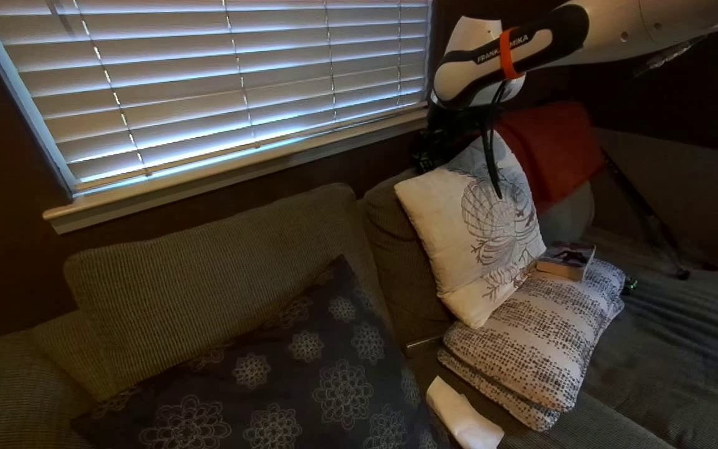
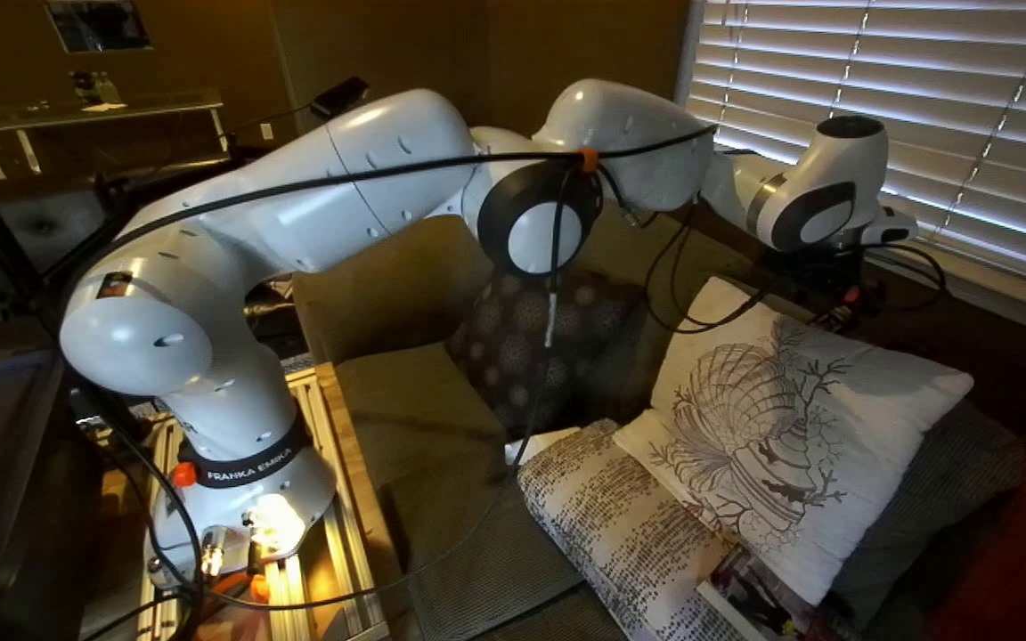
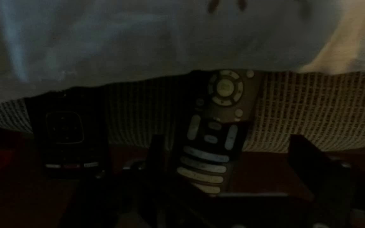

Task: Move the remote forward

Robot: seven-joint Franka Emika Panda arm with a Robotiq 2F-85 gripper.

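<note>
Two remotes show in the dim wrist view. A long black and tan remote [image 3: 214, 139] with pale buttons lies tilted between the fingers of my open gripper [image 3: 227, 139]. It is close to the left finger [image 3: 157, 155], though contact there cannot be told; a gap separates it from the right finger [image 3: 303, 158]. The near end of that remote is hidden by the gripper. To its left, outside the jaws, lies a darker black remote [image 3: 68, 133] with faint buttons. Neither remote shows in the exterior views, where the gripper hangs behind the white shell cushion [image 2: 745, 418].
Both remotes rest on a ribbed couch cushion top [image 3: 312, 110], their far ends reaching the white cloth. The window sill [image 1: 240, 168] runs close behind. A book [image 1: 568, 259] sits on the stacked patterned cushions [image 1: 533, 337], and a red cloth [image 1: 552, 149] drapes beside the gripper.
</note>
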